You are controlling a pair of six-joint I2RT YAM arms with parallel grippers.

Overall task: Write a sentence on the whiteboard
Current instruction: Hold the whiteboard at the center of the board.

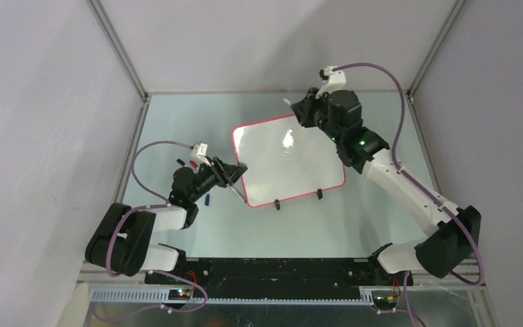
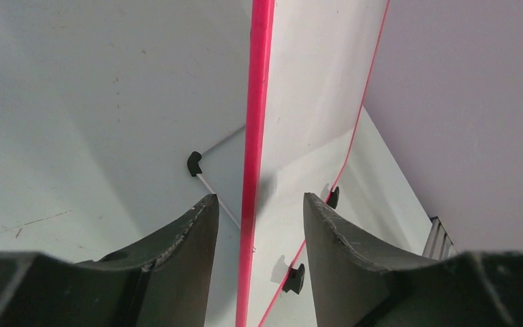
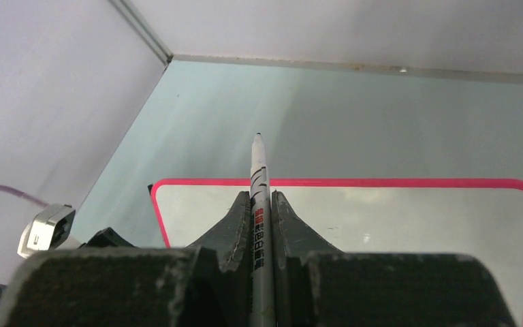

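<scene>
The whiteboard point(image 1: 289, 160), glossy white in a red frame, lies mid-table, turned a little, its two black feet point(image 1: 277, 204) at the near edge. No sentence shows on its white face. My left gripper point(image 1: 240, 182) is open astride the board's left edge; in the left wrist view the red frame point(image 2: 255, 102) runs between the spread fingers point(image 2: 197, 238) without touching either. Above the board's far edge my right gripper point(image 1: 299, 109) is shut on a white marker point(image 3: 259, 163), whose tip points past the far edge of the whiteboard point(image 3: 408, 211).
A small blue cap point(image 1: 208, 199) lies on the table beside the left arm. A thin white rod with a black end point(image 2: 194, 163) lies by the board's left edge. Grey walls enclose the table on three sides.
</scene>
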